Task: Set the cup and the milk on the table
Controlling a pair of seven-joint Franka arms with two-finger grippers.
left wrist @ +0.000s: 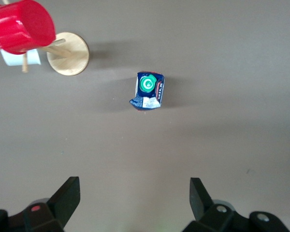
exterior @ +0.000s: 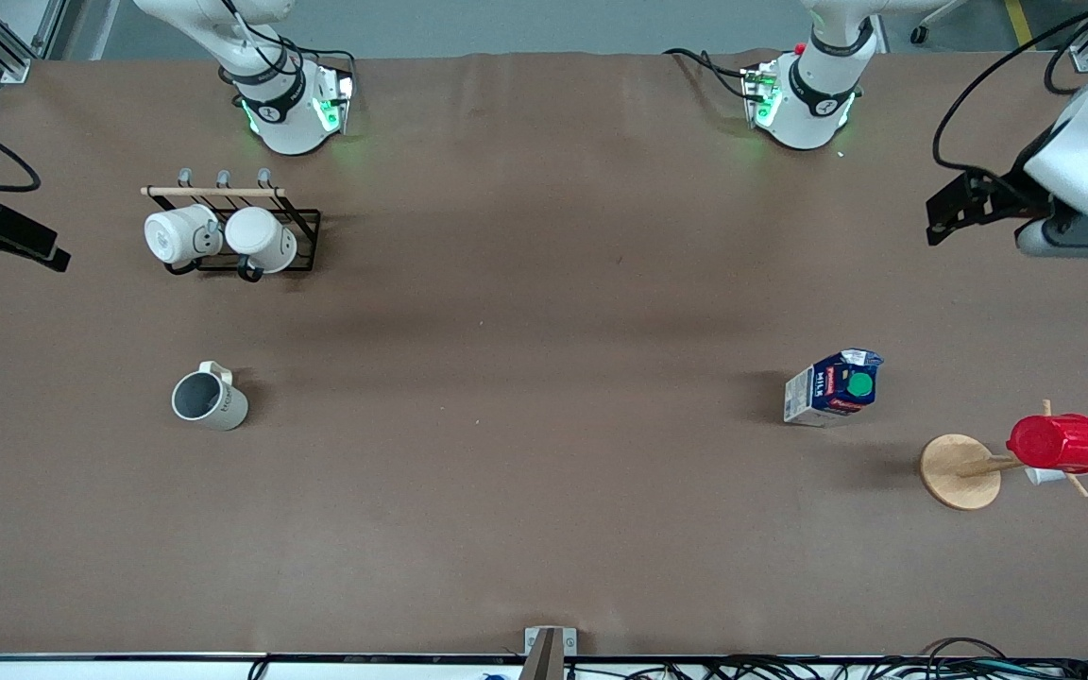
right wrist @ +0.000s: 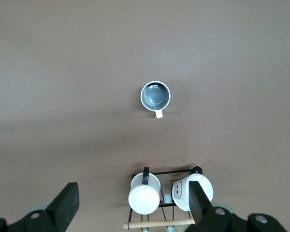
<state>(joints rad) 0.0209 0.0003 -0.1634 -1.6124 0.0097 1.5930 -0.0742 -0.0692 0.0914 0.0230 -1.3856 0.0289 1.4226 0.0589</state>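
Observation:
The cup (exterior: 209, 397), cream-white with a grey inside, stands upright on the brown table (exterior: 544, 472) toward the right arm's end; it also shows in the right wrist view (right wrist: 155, 95). The milk (exterior: 834, 387), a blue and white carton with a green cap, stands on the table toward the left arm's end; it also shows in the left wrist view (left wrist: 149, 91). My left gripper (left wrist: 134, 198) is open and empty, high over the table's left-arm end (exterior: 964, 210). My right gripper (right wrist: 133, 200) is open and empty, high over the right-arm end (exterior: 10, 238).
A black wire rack (exterior: 303, 241) with two white mugs stands farther from the front camera than the cup. A wooden mug tree (exterior: 960, 470) carrying a red ribbed cup (exterior: 1059, 444) stands beside the milk, toward the table's left-arm edge.

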